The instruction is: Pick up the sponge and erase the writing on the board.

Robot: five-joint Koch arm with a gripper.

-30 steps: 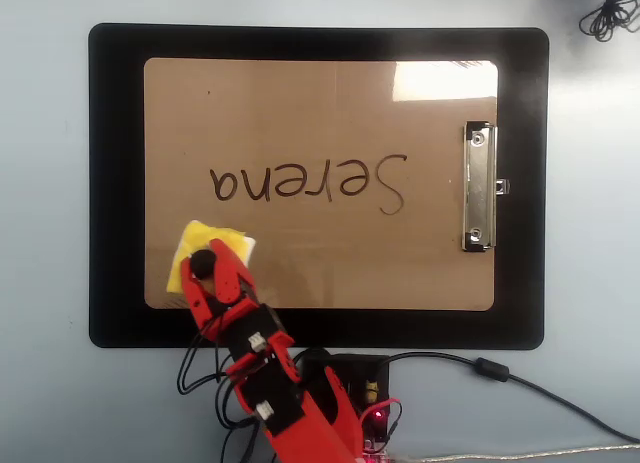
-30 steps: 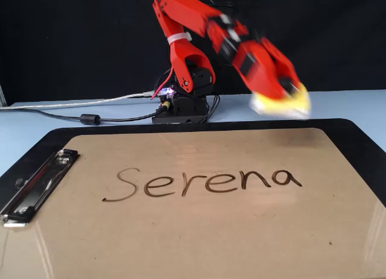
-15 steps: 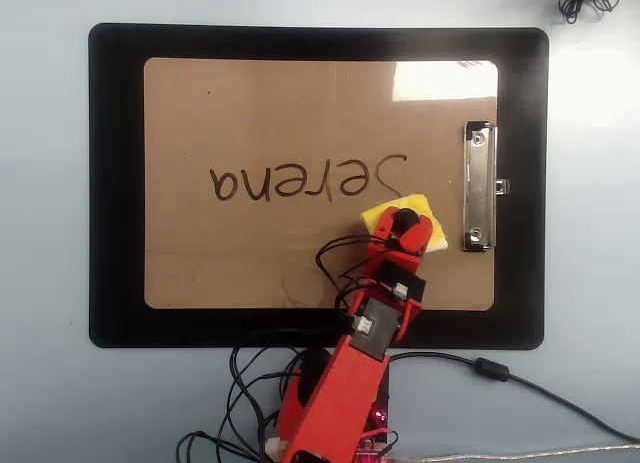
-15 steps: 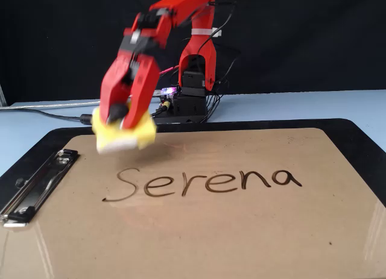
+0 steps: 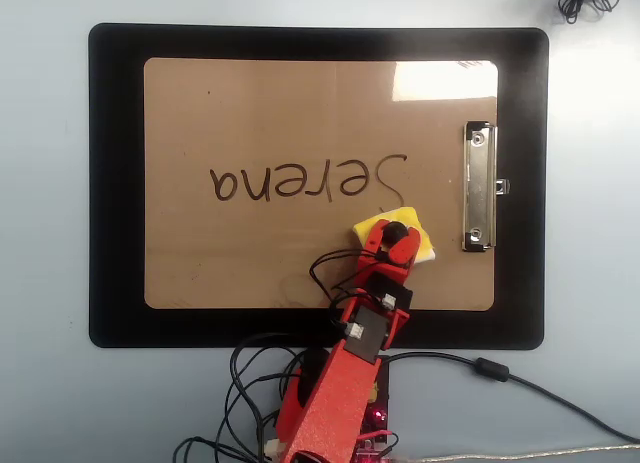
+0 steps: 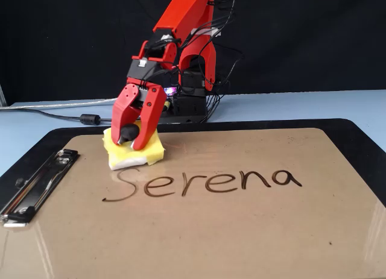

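In the fixed view the red gripper (image 6: 129,137) has its jaws clenched on the black knob (image 6: 128,134) of the sponge (image 6: 134,151); overhead, that knob shows between the jaws. The sponge rests on the board (image 5: 250,253), just beside the "S" of the writing (image 5: 308,180) (fully legible), toward the clip (image 5: 479,186) end. A black mat (image 5: 115,183) underlies the board; cables (image 5: 250,383) trail at the worktop's arm-side edge.

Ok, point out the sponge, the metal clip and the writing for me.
sponge (image 6: 154,151), fixed view, yellow top near its corner.
metal clip (image 5: 479,188), overhead view, middle of the silver bar.
writing (image 6: 208,181), fixed view, on the letter r.
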